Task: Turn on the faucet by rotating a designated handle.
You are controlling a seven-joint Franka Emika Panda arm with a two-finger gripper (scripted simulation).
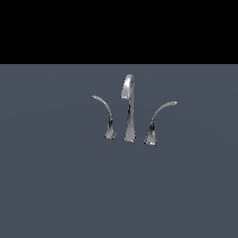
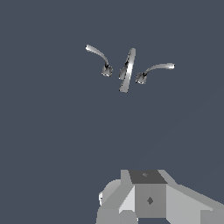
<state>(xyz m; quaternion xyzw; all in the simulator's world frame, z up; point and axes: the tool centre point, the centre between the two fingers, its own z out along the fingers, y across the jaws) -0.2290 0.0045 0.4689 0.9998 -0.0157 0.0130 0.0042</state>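
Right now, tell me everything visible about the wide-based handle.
The handle is a shiny chrome lever with a flared triangular base and a long tip arching away from the spout. It stands upright on the grey surface at the exterior view's right, shorter than the spout and apart from it. Nothing touches it; no gripper is near.

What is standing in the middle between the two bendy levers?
The tall spout of the faucet stands between the handle and the thinner lever, apart from both. The exterior view shows it best.
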